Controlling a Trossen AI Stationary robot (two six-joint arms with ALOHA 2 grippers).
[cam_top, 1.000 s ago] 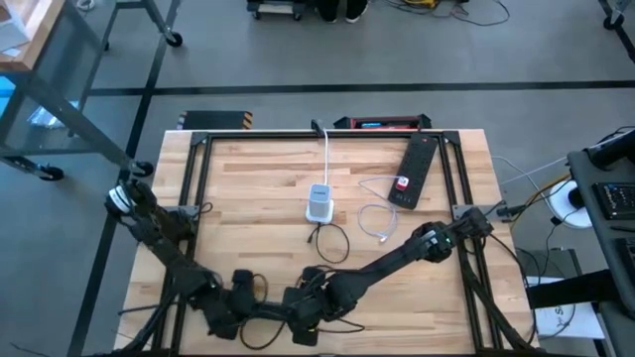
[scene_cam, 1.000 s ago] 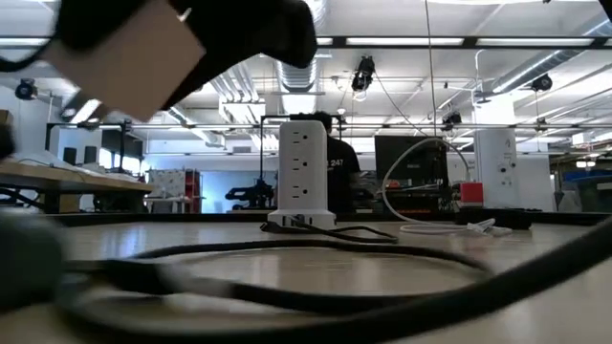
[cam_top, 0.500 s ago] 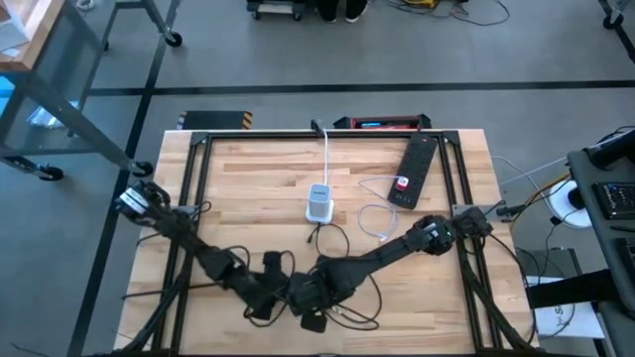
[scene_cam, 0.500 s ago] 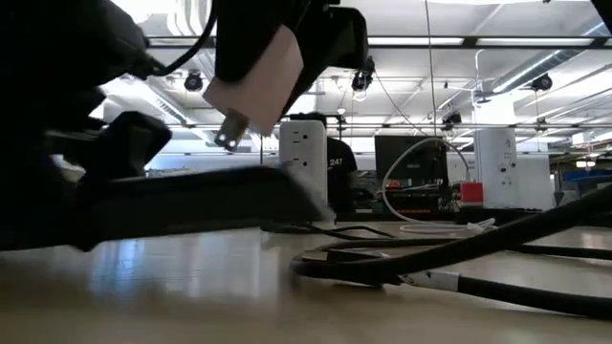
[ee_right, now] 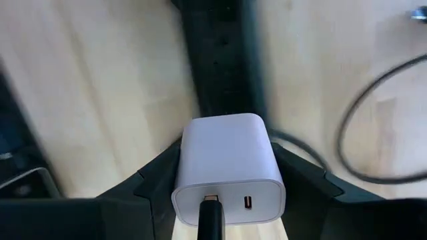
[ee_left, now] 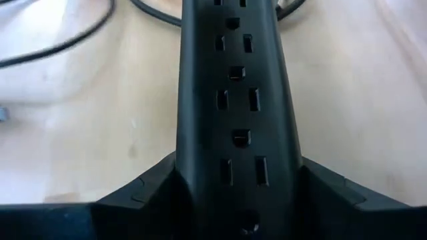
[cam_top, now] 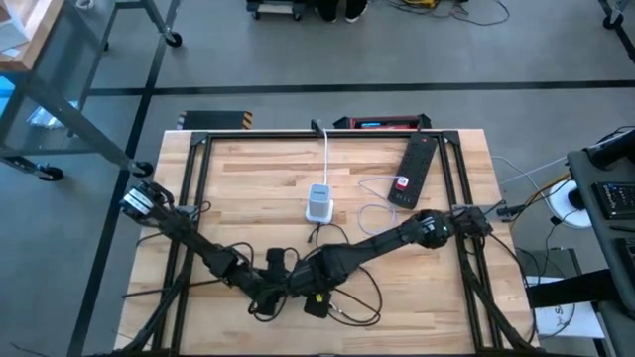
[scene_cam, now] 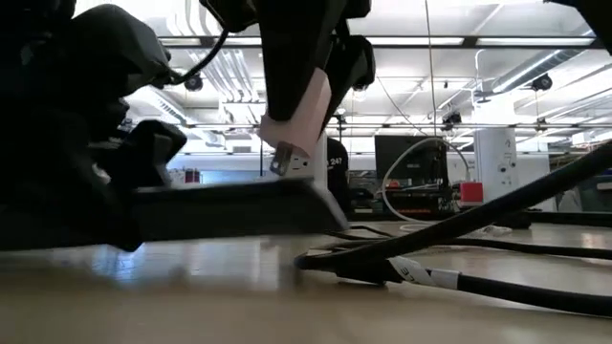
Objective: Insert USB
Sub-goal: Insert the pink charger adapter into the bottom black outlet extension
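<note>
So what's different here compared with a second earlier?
Both arms swung from the table's near edge toward its middle. The left gripper brought its black power strip along, and the right gripper carried the white charger to just above it. The white outlet tower stayed put.

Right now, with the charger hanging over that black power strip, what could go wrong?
1. The white charger, held by the right end effector, hangs tilted above the power strip, so its prongs might miss the slots.
2. Black cables loop beneath both arms and could snag.
3. The left end effector grips the strip at one end only; pushing may pivot it.
</note>
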